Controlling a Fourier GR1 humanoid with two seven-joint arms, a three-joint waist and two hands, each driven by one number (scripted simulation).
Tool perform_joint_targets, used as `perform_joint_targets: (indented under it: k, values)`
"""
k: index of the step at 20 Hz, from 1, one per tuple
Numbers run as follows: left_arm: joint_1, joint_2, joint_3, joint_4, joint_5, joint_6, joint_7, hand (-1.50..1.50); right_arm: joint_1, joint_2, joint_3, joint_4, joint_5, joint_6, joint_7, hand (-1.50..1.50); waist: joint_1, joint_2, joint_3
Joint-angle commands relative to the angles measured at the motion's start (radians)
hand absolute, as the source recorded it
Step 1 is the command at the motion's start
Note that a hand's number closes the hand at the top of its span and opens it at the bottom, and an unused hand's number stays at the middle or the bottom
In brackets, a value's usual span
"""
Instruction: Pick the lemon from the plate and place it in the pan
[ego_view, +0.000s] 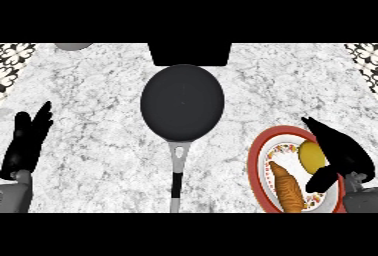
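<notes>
A yellow lemon (311, 155) lies on a red-rimmed patterned plate (258, 150) at the lower right, beside a brown croissant (287, 187). My right hand (342, 153) hovers over the plate's right side, fingers straight and pointing up-left, thumb just below the lemon; it partly covers the lemon's right edge. The dark round pan (182, 101) sits in the middle of the counter, its grey handle (177, 170) pointing toward me. My left hand (26, 141) rests open at the left edge, fingers up.
A black block (190, 53) stands right behind the pan at the counter's far edge. A grey round object (72, 46) shows at the top left. Patterned tiles border both upper corners. White marble counter lies between pan and plate.
</notes>
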Motion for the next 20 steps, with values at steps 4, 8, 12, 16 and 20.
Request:
perform_joint_targets:
  k: [4, 8, 12, 16, 20]
  values:
    - [-0.036, -0.017, 0.025, 0.026, -0.043, -0.022, 0.010, 0.00, -0.079, 0.058, -0.045, 0.116, 0.082, 0.042, -0.029, -1.50, 0.000, 0.000, 0.000]
    - [-0.024, -0.039, 0.030, -0.001, -0.038, -0.023, 0.026, 0.00, -0.097, 0.061, -0.057, 0.266, 0.135, -0.037, -0.136, 1.50, 0.003, 0.001, 0.000]
    - [-0.024, -0.024, 0.061, 0.067, -0.018, -0.055, -0.043, 0.00, -0.028, 0.041, 0.007, 0.153, 0.241, -0.120, -0.148, 1.50, -0.002, 0.000, 0.000]
    - [0.031, -0.026, 0.065, -0.049, -0.033, -0.064, 0.011, 0.00, -0.076, 0.064, -0.027, 0.222, 0.284, -0.124, -0.181, 1.50, 0.002, 0.000, 0.000]
    - [-0.022, -0.048, 0.074, 0.015, -0.052, -0.062, 0.004, 0.00, 0.023, 0.050, -0.079, 0.105, 0.261, -0.098, -0.217, 1.50, -0.004, 0.000, 0.000]
